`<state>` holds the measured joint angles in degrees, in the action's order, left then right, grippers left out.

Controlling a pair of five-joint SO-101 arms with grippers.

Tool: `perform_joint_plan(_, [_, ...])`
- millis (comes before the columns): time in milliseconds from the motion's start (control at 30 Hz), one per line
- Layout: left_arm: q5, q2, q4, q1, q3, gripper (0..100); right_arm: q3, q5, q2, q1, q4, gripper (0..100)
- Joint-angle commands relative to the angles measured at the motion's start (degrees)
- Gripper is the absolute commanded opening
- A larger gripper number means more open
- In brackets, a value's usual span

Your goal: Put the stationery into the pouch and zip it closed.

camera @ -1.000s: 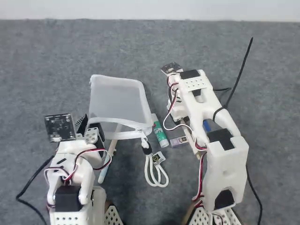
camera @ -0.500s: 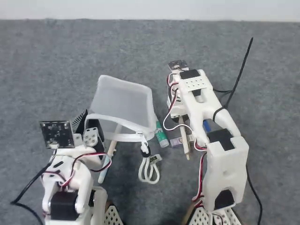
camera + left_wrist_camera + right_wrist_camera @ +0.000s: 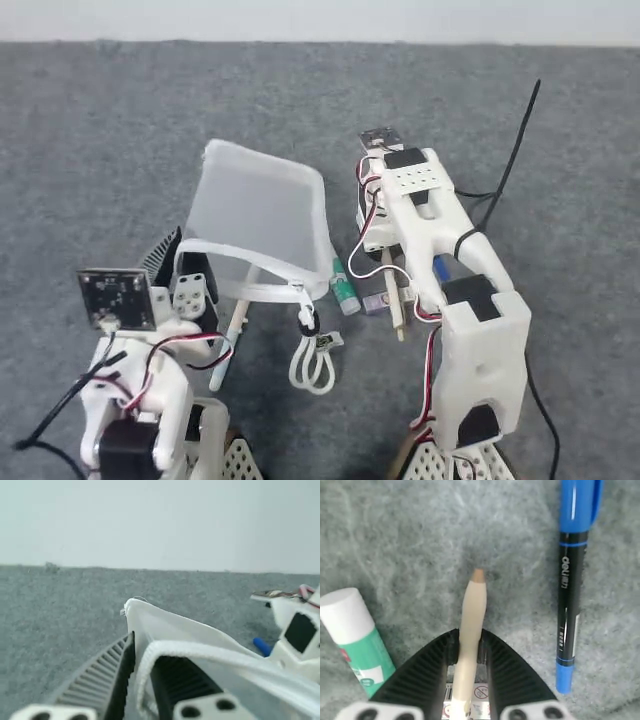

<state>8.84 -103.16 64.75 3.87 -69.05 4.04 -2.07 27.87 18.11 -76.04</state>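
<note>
A white mesh pouch stands tilted up at the table's middle. My left gripper is shut on its near rim. In the left wrist view the black jaws pinch the zip edge of the pouch. My right gripper is shut on a wooden pencil just above the carpet. That pencil juts out toward the front under the right arm. A glue stick lies beside the pouch. A blue pen lies on the pencil's other side.
The pouch's cord loop trails on the carpet at the front. Another wooden pencil, with a pale blue end, lies under the pouch's near rim. A small purple item sits by the glue stick. A black cable runs at the right.
My left gripper has drawn back and up with the pouch rim, tipping the pouch upright and dragging the cord loop left. The right wrist turned a second ago and has kept still since.
</note>
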Motion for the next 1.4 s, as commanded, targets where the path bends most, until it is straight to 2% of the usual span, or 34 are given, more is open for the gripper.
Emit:
perform_joint_plan(0, [-0.5,7.6,0.7,-3.3,7.6,1,2.8,-0.1,-6.5,-0.8,0.7,0.6])
perform_joint_plan(167, [1.9,23.2,0.9,-4.5,17.3,1,2.8,-0.1,-6.5,-0.8,0.7,0.6])
perform_joint_plan(533, [6.0,44.6,11.6,-4.4,40.7,1,3.1,-0.1,-6.6,-0.8,0.1,0.6])
perform_joint_plan(733, [8.2,50.2,11.6,-4.4,41.4,1,2.7,0.0,-11.2,-0.8,-2.4,0.6])
perform_joint_plan(967, [8.5,54.6,10.4,1.5,41.2,1,2.6,0.0,-15.0,-0.7,-5.0,0.6])
perform_joint_plan(1367, [8.5,64.0,10.4,1.7,41.5,1,2.6,-0.1,-23.6,0.2,-11.8,0.6])
